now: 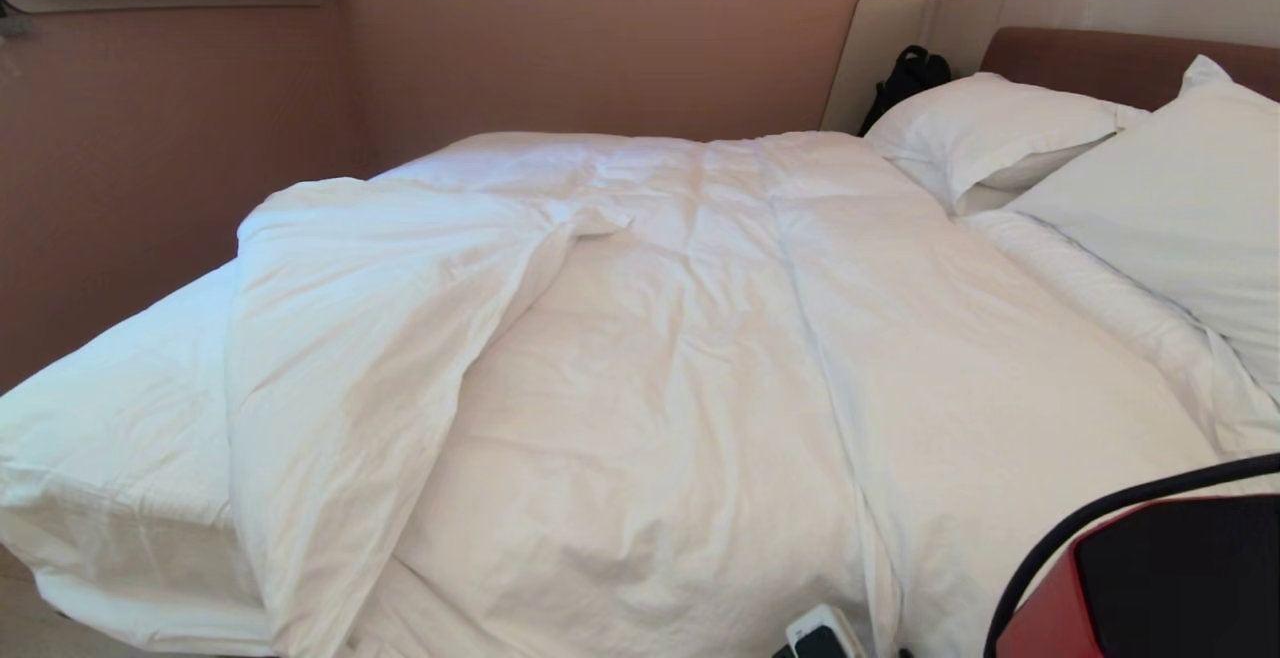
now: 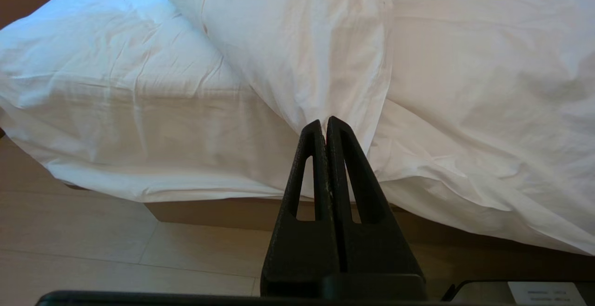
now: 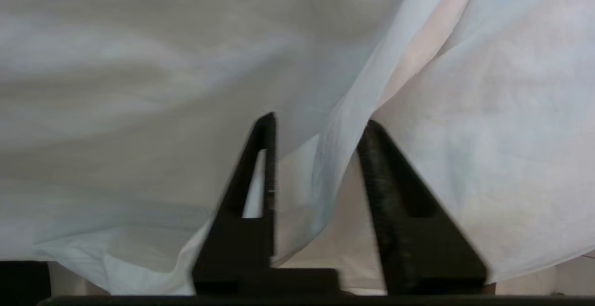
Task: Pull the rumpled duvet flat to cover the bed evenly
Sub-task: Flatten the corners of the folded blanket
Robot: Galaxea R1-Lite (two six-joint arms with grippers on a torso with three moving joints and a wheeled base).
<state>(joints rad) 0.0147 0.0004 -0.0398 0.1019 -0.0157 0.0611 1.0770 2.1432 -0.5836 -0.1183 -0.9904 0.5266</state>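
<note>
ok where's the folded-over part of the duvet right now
In the head view the duvet's folded-over flap lies on the bed's left side, beside the bare sheet, far from the pillows.

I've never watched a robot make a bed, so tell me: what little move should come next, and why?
Probably draw the right gripper back off the fabric: its fingers stand apart with a fold of the duvet hanging loose between them. The near-left corner is folded over, leaving bare sheet on the bed, so that flap likely needs pulling next. The left gripper is shut, holding nothing.
</note>
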